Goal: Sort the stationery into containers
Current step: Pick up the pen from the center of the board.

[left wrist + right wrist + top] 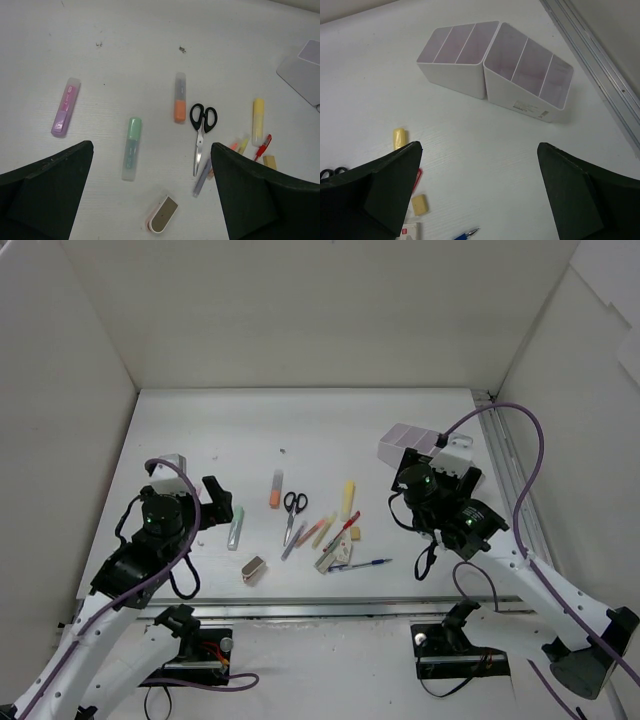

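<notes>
Top external: stationery (pixel 347 498) lies scattered on the white table (pixel 200 430) between both arms. Left wrist: left gripper (pixel 151 148) splayed wide, empty; one translucent pale-green marker (pixel 132 147) lies between its fingers, one black-handled scissors (pixel 202 127) further right. Right wrist: right gripper (pixel 480 145) splayed, empty; two smooth white three-compartment containers (pixel 515 97) lie beyond, touching.

scissors (pixel 203 118): black handles, silver blades | orange marker (pixel 180 97): just left of scissors | pale-green marker (pixel 132 147), lilac marker (pixel 66 107): farther left | yellow marker (pixel 258 121): right of scissors | containers (pixel 515 92): white
</notes>
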`<act>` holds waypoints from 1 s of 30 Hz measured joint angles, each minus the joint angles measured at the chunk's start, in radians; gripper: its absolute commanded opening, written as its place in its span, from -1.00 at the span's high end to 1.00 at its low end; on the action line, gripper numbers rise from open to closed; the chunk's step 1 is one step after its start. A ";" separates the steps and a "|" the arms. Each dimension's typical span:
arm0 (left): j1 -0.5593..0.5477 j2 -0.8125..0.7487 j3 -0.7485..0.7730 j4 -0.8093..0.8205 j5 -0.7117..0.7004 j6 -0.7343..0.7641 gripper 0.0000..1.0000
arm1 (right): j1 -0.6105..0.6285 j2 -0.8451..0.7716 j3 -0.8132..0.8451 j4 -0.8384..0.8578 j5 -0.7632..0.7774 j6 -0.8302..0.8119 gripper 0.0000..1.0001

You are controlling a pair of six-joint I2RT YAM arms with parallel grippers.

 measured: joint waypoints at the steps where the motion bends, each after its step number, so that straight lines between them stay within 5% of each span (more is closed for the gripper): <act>1: 0.000 0.004 0.000 -0.002 0.000 0.000 -0.99 | 0.000 -0.001 0.000 0.000 -0.008 0.000 -0.96; 7: 0.000 0.040 0.000 -0.001 0.001 0.000 -0.99 | -0.008 -0.003 -0.013 0.002 -0.107 0.036 -0.96; 19: 0.000 0.082 -0.015 0.024 0.035 0.000 -0.99 | -0.072 0.073 -0.198 -0.010 -0.612 0.154 -0.77; 30: 0.000 0.201 -0.011 0.105 0.066 0.021 -0.99 | -0.084 0.159 -0.306 -0.066 -0.678 0.462 -0.39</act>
